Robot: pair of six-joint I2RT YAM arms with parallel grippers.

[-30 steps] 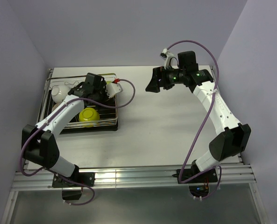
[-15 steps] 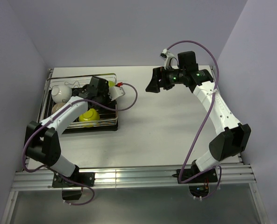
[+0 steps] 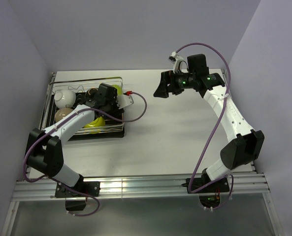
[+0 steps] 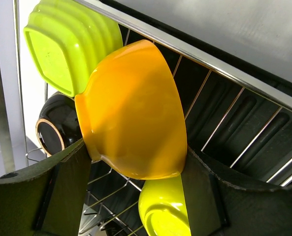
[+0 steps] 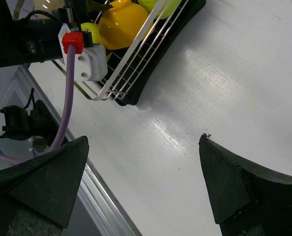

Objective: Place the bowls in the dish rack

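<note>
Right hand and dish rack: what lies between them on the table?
Only bare table; the left arm's purple cable loops across it beside the dish rack. The top view shows this.

A white tabletop [image 3: 175, 128] is seen, closed in by pale walls on three sides. Directly on it the dish rack [image 3: 102, 135] is set, its black drip tray [image 5: 171, 38] laid flat on the surface, directly beneath the left jaws, which are lowered among its wires. The rack is placed well apart from the right jaws, ahead of their tips. Below and between the right jaws, plain white tabletop [image 5: 210, 73] is shown.
</note>
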